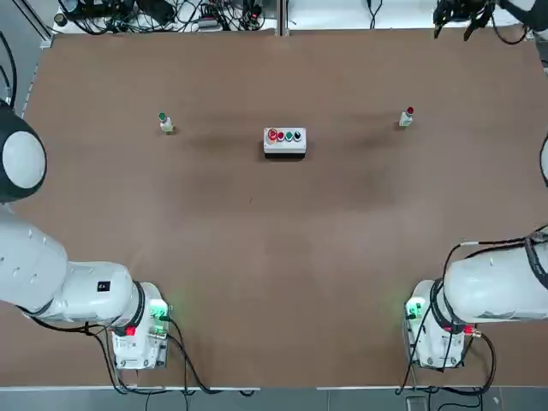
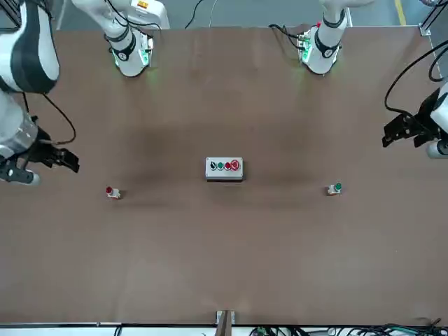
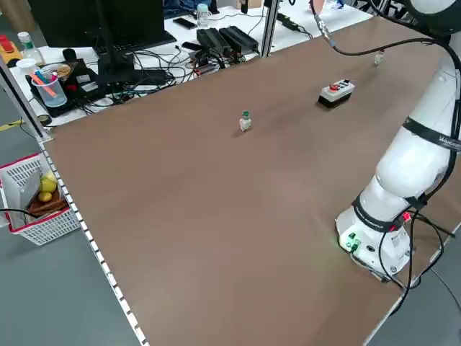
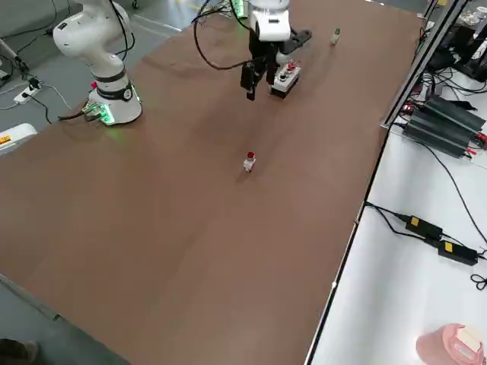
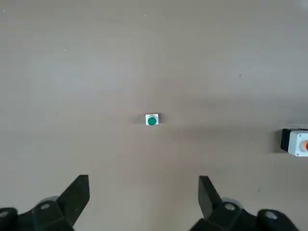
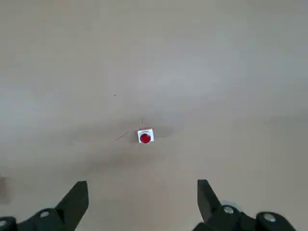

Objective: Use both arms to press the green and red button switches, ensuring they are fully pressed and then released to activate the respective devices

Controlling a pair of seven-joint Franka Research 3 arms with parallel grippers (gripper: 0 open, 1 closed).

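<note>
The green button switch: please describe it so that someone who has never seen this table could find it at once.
On the brown table, find the white box with a row of buttons in the middle. The green button switch stands alone toward the left arm's side of it, apart from everything. It is a tiny pale base with a green cap; its twin, the red button switch, stands on the opposite side.

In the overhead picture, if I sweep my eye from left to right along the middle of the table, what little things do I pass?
Green button switch → white box with a row of buttons → red button switch.
</note>
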